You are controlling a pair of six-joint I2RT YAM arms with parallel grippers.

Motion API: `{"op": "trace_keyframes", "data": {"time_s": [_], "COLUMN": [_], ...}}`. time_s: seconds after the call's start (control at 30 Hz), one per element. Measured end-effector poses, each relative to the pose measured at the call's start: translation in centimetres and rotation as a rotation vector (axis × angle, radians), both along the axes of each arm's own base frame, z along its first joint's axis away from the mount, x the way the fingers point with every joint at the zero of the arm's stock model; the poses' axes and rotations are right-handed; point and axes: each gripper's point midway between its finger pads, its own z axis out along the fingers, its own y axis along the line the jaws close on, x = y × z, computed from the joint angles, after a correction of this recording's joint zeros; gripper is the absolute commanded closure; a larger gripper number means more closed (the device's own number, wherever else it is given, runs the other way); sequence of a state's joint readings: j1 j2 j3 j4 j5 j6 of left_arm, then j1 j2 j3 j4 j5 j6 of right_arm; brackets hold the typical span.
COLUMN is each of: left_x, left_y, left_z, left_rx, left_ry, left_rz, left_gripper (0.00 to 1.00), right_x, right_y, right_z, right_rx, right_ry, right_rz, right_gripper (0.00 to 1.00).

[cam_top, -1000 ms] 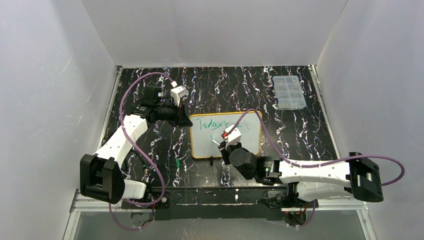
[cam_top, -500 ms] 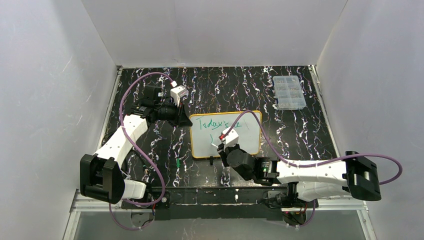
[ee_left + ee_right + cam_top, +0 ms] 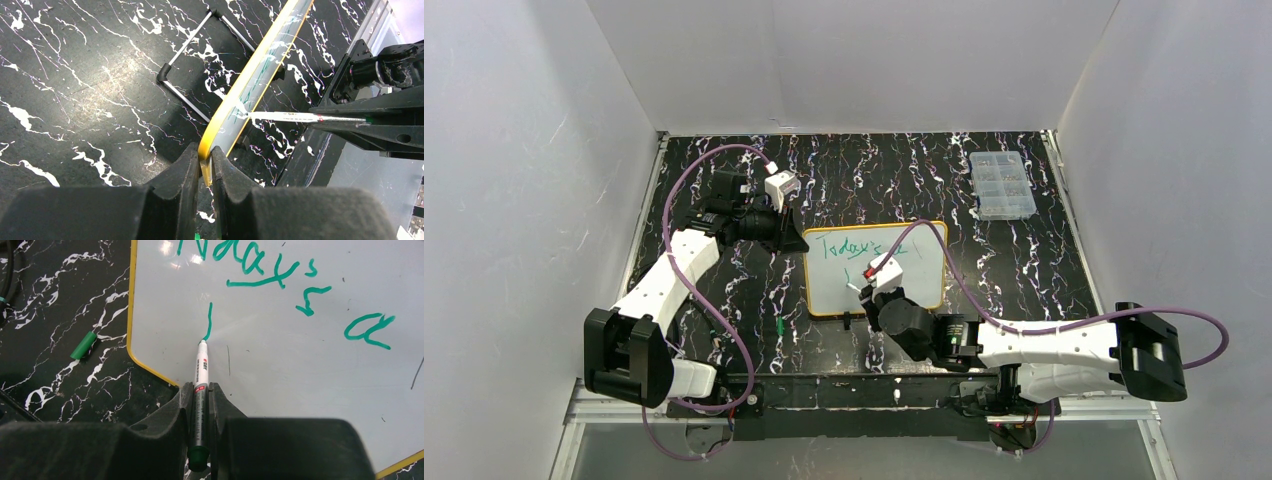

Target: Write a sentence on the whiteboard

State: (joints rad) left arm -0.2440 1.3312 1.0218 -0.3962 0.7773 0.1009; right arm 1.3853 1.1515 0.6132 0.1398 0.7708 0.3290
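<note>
The whiteboard (image 3: 916, 285), white with a yellow frame, stands tilted at the table's middle with green writing along its top. My left gripper (image 3: 801, 243) is shut on the frame at the upper left corner; the left wrist view shows the yellow edge (image 3: 260, 70) pinched between my left gripper's (image 3: 204, 160) jaws. My right gripper (image 3: 201, 390) is shut on a white marker (image 3: 201, 367). The marker's tip touches the whiteboard (image 3: 310, 380) at the lower end of a short green stroke under the first word. From above, my right gripper (image 3: 871, 290) hovers over the board's lower middle.
A green marker cap (image 3: 780, 327) lies on the black marbled table left of the board's near corner, also the cap (image 3: 83, 345) in the right wrist view. A clear compartmented box (image 3: 1002, 185) sits at the back right. The board's wire stand (image 3: 200, 60) rests behind it.
The right arm with the marker slid slightly down the board and is still moving. The left arm kept its grip and did not move.
</note>
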Motion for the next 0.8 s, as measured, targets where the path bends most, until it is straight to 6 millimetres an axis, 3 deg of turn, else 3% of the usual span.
{"op": "trace_keyframes", "data": {"time_s": [0.37,0.8], "left_x": [0.0,0.0], "left_y": [0.0,0.0], "left_z": [0.0,0.0], "left_rx": [0.0,0.0], "left_ry": [0.001,0.001], "left_rz": [-0.001,0.0], "left_gripper": [1.0,1.0], "right_x": [0.9,0.6], "right_y": [-1.2,-1.9], "right_z": [2.0,1.2], "right_rx": [0.036,0.025], "right_ry": [-0.053,-0.02], "right_rz": [-0.069,-0.083], "right_gripper": [0.99,0.99]}}
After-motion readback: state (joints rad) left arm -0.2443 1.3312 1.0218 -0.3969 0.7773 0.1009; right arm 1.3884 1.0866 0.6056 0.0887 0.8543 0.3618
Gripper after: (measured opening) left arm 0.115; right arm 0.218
